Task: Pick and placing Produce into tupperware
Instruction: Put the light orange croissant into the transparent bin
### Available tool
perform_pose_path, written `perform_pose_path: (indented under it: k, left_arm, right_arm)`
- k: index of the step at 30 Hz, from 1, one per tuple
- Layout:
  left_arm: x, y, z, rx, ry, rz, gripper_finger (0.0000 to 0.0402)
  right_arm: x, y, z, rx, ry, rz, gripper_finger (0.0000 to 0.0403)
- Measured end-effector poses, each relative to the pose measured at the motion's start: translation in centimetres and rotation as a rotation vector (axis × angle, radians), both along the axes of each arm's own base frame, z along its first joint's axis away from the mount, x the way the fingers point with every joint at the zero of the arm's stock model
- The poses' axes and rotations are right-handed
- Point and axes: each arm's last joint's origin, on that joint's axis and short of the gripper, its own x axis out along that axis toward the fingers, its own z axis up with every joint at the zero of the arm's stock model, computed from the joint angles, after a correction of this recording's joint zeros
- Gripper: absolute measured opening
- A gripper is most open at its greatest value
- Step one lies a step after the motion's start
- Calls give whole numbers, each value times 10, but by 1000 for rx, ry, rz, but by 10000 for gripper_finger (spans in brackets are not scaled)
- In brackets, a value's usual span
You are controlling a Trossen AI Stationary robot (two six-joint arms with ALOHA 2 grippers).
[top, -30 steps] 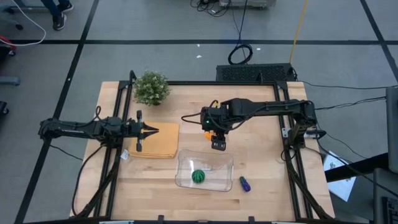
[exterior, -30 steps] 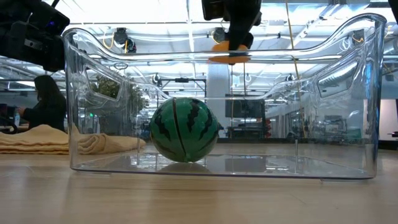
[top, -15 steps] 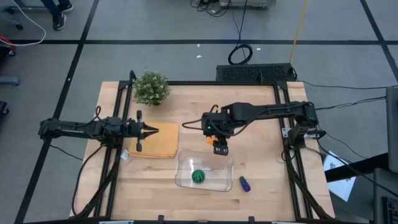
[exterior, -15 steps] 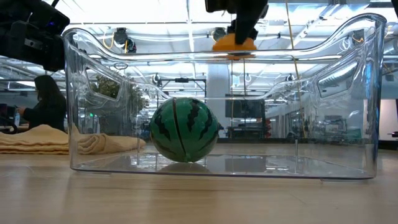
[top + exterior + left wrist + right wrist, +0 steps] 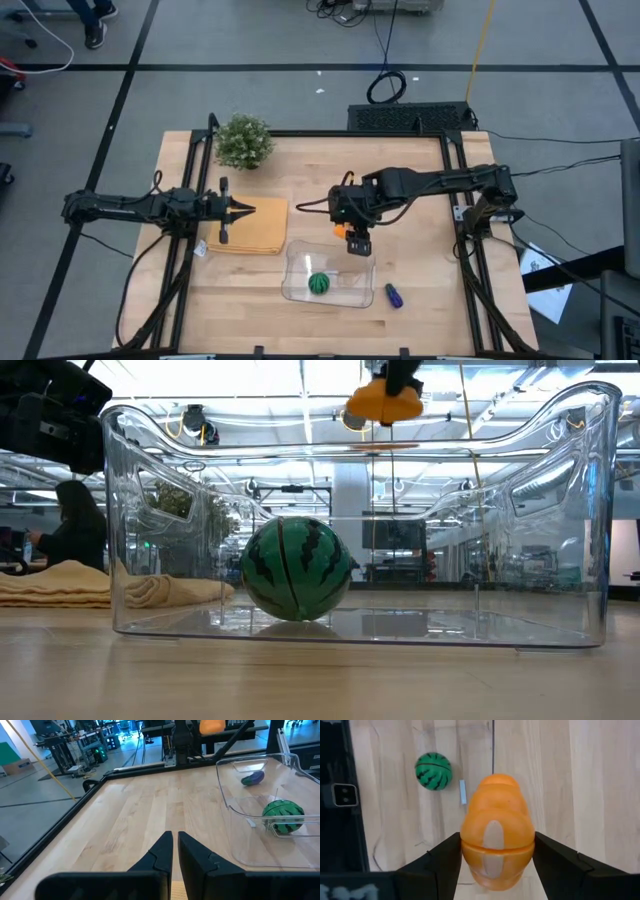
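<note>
My right gripper point(image 5: 352, 240) is shut on the orange oval point(image 5: 341, 229), above the table just beyond the far rim of the clear tupperware point(image 5: 300, 290). The orange oval also shows high in the low view point(image 5: 384, 402). The green striped ball point(image 5: 318, 284) rests on the tupperware's floor point(image 5: 295, 568). The blue-purple piece point(image 5: 393, 296) lies on the table right of the tupperware. My left gripper point(image 5: 250, 209) is shut and empty over the tan pad point(image 5: 255, 235). My right gripper pinches the orange oval by its two opposite sides point(image 5: 470, 845) between its two fingers point(image 5: 442, 862). The fingers come from above, pointing down. The oval is lifted clear of the table, higher than the tupperware's rim.
A leafy potted plant point(image 5: 243, 140) stands at the table's far left corner. The tan pad lies left of the tupperware. Bare wood lies between the pad and my right arm. A person point(image 5: 70, 525) shows in the room behind the table.
My right gripper has carried the orange oval toward the table's near edge, toward the tupperware's far rim, staying shut on it. The green ball and the blue-purple piece have stayed where they were.
</note>
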Motion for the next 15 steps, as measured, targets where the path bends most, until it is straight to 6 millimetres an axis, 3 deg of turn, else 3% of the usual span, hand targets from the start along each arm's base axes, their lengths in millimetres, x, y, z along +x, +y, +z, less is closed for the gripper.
perform_pose_path:
  k: [5,15]
  left_arm:
    - [0,0,0,2,0,8,33]
    - [0,0,0,1,0,10,33]
  right_arm:
    - [0,0,10,9,-31,-17,215]
    - [-1,13,11,14,-39,16,215]
